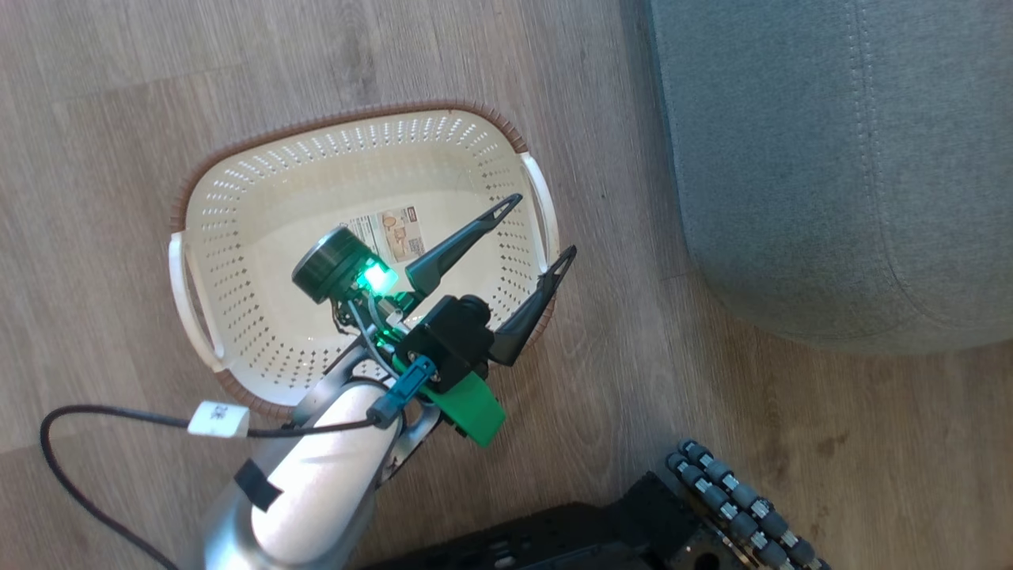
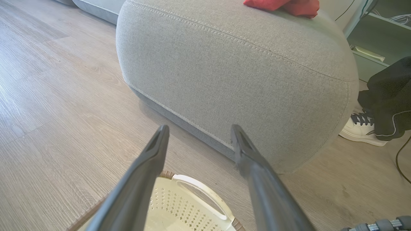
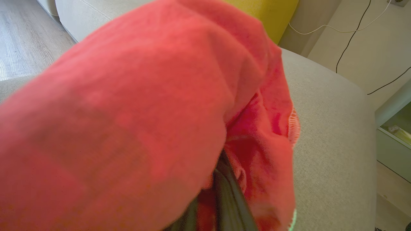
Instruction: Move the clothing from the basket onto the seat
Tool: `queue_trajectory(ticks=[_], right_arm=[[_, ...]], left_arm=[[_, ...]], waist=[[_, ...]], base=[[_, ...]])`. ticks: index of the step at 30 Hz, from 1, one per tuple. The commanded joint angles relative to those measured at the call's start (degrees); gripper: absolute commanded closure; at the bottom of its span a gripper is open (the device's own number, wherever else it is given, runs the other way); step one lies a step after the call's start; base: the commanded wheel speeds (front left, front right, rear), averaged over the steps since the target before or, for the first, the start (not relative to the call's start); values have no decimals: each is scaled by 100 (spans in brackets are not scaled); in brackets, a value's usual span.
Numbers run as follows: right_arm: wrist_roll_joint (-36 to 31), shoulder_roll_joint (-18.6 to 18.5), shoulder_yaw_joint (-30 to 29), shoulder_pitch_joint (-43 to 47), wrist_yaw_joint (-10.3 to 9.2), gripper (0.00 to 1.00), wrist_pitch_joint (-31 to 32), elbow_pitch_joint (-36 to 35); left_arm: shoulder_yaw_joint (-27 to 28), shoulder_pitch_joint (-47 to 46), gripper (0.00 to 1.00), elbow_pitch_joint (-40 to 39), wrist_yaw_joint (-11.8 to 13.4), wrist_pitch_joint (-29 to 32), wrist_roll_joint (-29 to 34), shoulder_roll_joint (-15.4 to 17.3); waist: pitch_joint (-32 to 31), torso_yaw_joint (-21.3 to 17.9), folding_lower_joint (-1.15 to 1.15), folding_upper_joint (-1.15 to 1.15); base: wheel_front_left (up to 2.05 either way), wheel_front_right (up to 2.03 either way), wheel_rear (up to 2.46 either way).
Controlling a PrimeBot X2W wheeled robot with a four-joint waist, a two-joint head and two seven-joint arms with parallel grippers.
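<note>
Head view: the basket stands on the wood floor with nothing in it but the label sticker. The left gripper hangs above the basket's right handle, jaws spread wide and holding nothing. The seat lies to the right, apart from the basket.

Right wrist view: the right gripper is closed on the clothing, a red garment that drapes over both fingers above the seat's grey top. Left wrist view: red fabric rests on the seat's top. It cannot be determined whether this is the held garment or a second one.

Step in hand, as judged: release of the garment on the seat.

1. Lower the right gripper until the fabric bears on the cushion.
2. Keep the drop point well inboard of the rounded edge, since cloth near it may slide to the floor.
3. Open the jaws fully, then withdraw upward. The fabric is wrapped over the fingers and may cling or lift with them.

Surroundings: a yellow cushion sits behind the seat and a wall cable runs beyond it. A person's shoe rests on the floor beside the seat's far corner. None of these obstructs the release.
</note>
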Motion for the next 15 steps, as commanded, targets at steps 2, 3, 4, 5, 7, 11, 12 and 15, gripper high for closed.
queue_trajectory(ticks=[2, 3, 4, 5, 7, 11, 12, 15], right_arm=[[-81, -176, 15, -93, -1, 79, -28, -142], [-93, -178, 20, -89, -1, 53, -28, -154], [-93, -178, 20, -89, -1, 53, -28, -154], [-108, -181, 24, -80, -1, 12, -28, -159], [-108, -180, 23, -68, -1, 0, -28, -103], [-181, -258, 77, -34, -1, 0, -28, -6], [-210, -272, 108, -25, -1, 0, -28, 14], [-283, -318, 243, -11, -1, 0, -28, 127]], left_arm=[[55, -5, 0, -139, 51, -28, -41, 18], [47, -7, 0, -138, 54, -28, -49, 3], [47, -7, 0, -138, 54, -28, -49, 3], [40, -8, 0, -136, 58, -28, -60, -14], [29, -3, 0, -131, 70, -28, -83, -51], [11, 26, 0, -119, 81, -28, -129, -118], [6, 36, 0, -116, 83, -28, -140, -135], [7, 79, 0, -101, 92, -28, -181, -189]], waist=[[-72, 5, 0, 0], [-102, 8, 0, 0], [-102, 8, 0, 0], [-134, 12, 0, 0], [-214, 18, 0, 0], [-407, 24, 0, 0], [-466, 25, 0, 0], [-669, 20, 0, 0]], base=[[0, 0, 0], [0, 0, 0], [0, 0, 0], [0, 0, 0], [0, 0, 0], [0, 0, 0], [0, 0, 0], [0, 0, 0]])
